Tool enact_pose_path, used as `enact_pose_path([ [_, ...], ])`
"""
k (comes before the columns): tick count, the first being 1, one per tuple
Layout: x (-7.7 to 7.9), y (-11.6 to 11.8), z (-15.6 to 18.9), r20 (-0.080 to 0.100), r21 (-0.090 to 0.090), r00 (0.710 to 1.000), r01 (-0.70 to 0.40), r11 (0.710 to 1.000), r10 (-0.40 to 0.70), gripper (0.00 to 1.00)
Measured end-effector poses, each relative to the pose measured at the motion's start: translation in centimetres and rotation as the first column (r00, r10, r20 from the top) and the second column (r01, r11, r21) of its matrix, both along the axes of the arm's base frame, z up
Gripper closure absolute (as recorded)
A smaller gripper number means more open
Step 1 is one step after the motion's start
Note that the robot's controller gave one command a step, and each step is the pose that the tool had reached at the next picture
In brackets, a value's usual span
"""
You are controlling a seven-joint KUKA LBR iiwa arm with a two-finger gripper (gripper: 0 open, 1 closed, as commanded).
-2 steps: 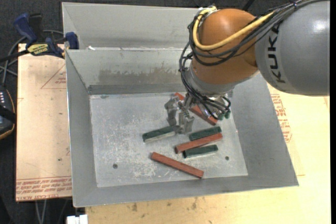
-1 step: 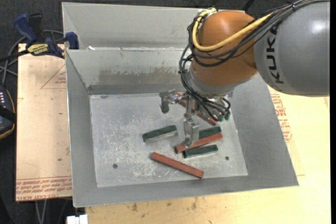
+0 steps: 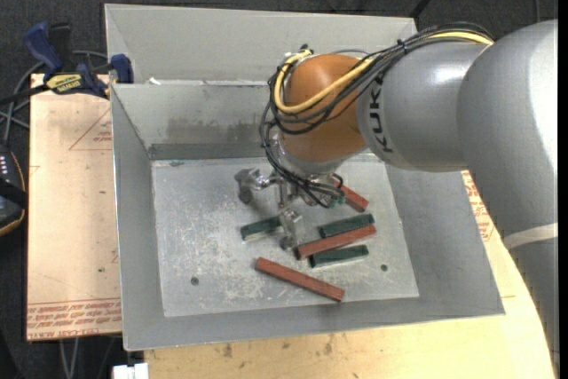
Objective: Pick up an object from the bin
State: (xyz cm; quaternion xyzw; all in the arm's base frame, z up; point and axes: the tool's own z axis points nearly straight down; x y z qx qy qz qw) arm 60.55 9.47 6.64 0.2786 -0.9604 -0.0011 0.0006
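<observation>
Six bars counted: all lie loose on the floor of the bin (image 3: 200, 244), in its middle and right part; more may be hidden under the tool.
Nearest the front rim: a long red-brown bar (image 3: 299, 278) lies flat and slanted, apart from the others.
Next back: a near green bar (image 3: 339, 256) and a middle red-brown bar (image 3: 335, 241) lie side by side, close enough that they may be touching.
Behind those: a right green bar (image 3: 346, 226) runs roughly parallel to them.
Tool position: the tool (image 3: 287, 231) stands low over the bin floor, between the right end of a left green bar (image 3: 262, 229) and the left end of the middle red-brown bar.
Tool state: cannot be told; the orange cover (image 3: 324, 106) and the wrist hide too much of it.
Likely target: the left green bar, by closeness only; nothing can be seen gripped.
Target appearance: short, flat, dark green, straight-edged, lying flat and slightly slanted.
Further back: a far red-brown bar (image 3: 355, 198) shows partly from under the wrist.
Step in hand: judged to be the reach or the grasp itself, with no lift yet.
Next move calls for: a firm closure across the bar's narrow side, then a straight lift clear of its neighbours.
Risk: a thin, flat bar may slip out or drag the bar beside it.
</observation>
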Motion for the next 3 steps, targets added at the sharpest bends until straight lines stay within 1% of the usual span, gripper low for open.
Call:
enact_pose_path([
  [1,0.2,0.0,0.5,0.005,0.001,1.0,0.002,1.0,-0.002,1.0],
  [2,2.0,-0.1,17.1,0.015,0.0,0.994,-0.104,0.995,0.104,1.0],
  [3,4.2,-2.5,20.9,0.01,-0.003,0.941,-0.339,0.941,0.339,1.0],
])
